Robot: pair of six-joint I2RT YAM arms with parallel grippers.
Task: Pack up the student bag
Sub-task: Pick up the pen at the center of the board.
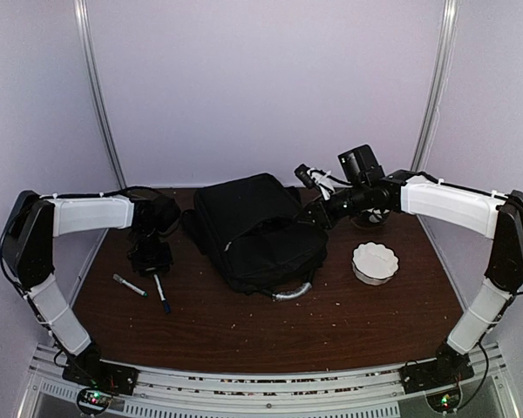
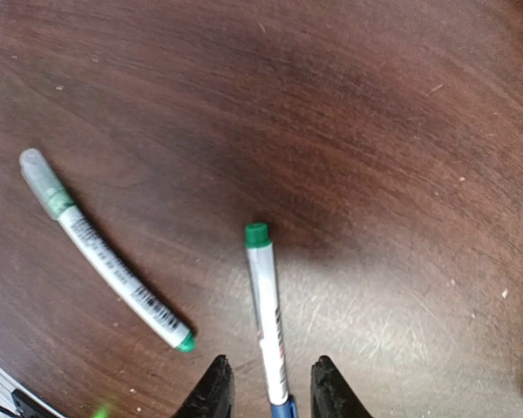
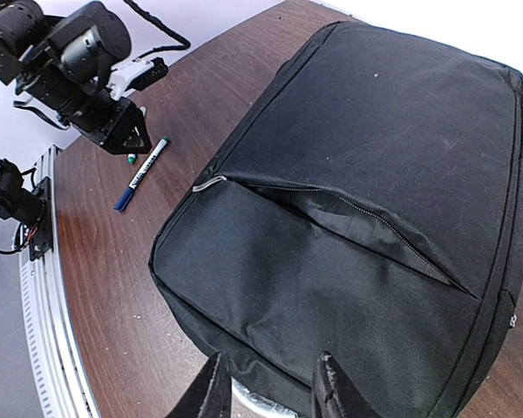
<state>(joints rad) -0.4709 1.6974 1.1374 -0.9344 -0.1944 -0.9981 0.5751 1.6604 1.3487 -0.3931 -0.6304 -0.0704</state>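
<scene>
Seemingly w/o contact, L gripper (image 2: 271, 364) straddles blue-ended pen (image 2: 263, 292).

A dark brown wooden table (image 1: 331, 322) is taking up the whole floor of the booth, its top dusted with pale crumbs (image 1: 327, 287). Towards its left side two pens are lying near each other but apart. The outer one is a white marker (image 1: 129, 285) (image 2: 105, 261), showing a cloudy grey cap, a green band and a barcode along its barrel. The other is a slim white pen (image 1: 160, 293) (image 2: 268, 318), wearing a green cap at one end and blue at the other. Over on the right a white scalloped bowl (image 1: 375, 262) is sitting upright. A ribbed metal rail (image 1: 270, 383) is running along the near edge, and plain pale walls (image 1: 261, 87) are closing in behind.
</scene>
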